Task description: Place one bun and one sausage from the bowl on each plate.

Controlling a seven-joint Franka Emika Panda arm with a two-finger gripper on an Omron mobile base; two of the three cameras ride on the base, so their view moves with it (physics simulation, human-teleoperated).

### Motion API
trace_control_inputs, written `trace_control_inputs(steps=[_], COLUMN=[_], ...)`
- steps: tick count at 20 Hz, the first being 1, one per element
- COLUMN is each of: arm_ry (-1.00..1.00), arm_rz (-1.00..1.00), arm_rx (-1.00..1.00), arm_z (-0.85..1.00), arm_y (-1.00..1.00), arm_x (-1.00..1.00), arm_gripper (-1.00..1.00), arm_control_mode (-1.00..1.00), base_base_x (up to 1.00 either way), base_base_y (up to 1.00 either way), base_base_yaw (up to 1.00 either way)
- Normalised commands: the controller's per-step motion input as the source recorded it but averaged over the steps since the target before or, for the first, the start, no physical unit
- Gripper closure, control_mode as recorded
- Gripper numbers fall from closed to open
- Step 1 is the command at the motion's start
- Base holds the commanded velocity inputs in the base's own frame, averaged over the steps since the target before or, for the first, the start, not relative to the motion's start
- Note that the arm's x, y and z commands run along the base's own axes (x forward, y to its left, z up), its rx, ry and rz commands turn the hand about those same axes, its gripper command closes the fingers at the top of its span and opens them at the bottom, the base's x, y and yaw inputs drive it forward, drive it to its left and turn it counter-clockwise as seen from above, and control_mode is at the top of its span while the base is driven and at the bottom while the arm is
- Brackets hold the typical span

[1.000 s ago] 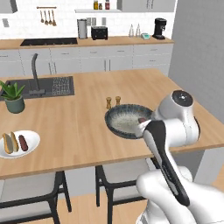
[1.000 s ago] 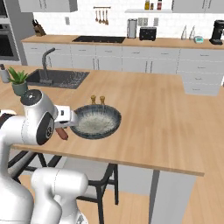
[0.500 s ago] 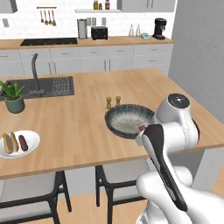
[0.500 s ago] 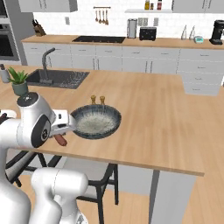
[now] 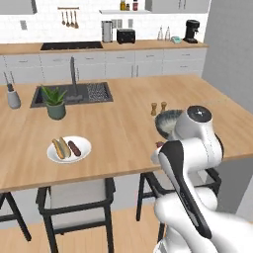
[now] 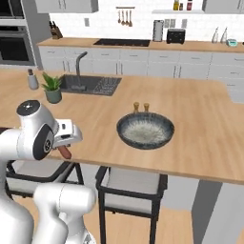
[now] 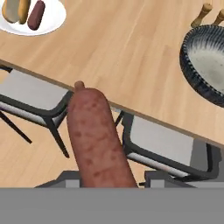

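Gripper pinches sausage, bottom centre of hand view, past counter edge over chair. Slip here drops it floorward. Bowl at right edge; plate upper left.

A wooden island counter with dark stools beneath faces white cabinets and holds a sink.

The dark bowl stands near the front edge of the wooden counter; its mottled inside looks empty. The white plate lies near the same edge, well apart, carrying a bun and a sausage side by side. A second sausage, red-brown, is off the counter, just past its front edge.
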Motion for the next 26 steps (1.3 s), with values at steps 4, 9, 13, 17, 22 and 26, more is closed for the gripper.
trace_control_inputs(steps=[4, 9, 13, 17, 22, 26], arm_ry=[0.0, 0.0, 0.0, 0.0, 0.0, 0.0], arm_rz=[0.0, 0.0, 0.0, 0.0, 0.0, 0.0], arm_rx=[0.0, 0.0, 0.0, 0.0, 0.0, 0.0], arm_z=[0.0, 0.0, 0.0, 0.0, 0.0, 0.0], arm_y=[0.0, 0.0, 0.0, 0.0, 0.0, 0.0], arm_x=[0.0, 0.0, 0.0, 0.0, 0.0, 0.0], arm_gripper=[1.0, 1.0, 1.0, 1.0, 1.0, 1.0], arm_control_mode=[1.0, 1.0, 1.0, 1.0, 1.0, 1.0], base_base_x=[-0.22, 0.0, 0.0, 0.0, 0.0, 0.0], base_base_y=[1.0, 1.0, 1.0, 1.0, 1.0, 1.0], base_base_yaw=[-0.09, -0.09, -0.06, -0.06, -0.06, -0.02])
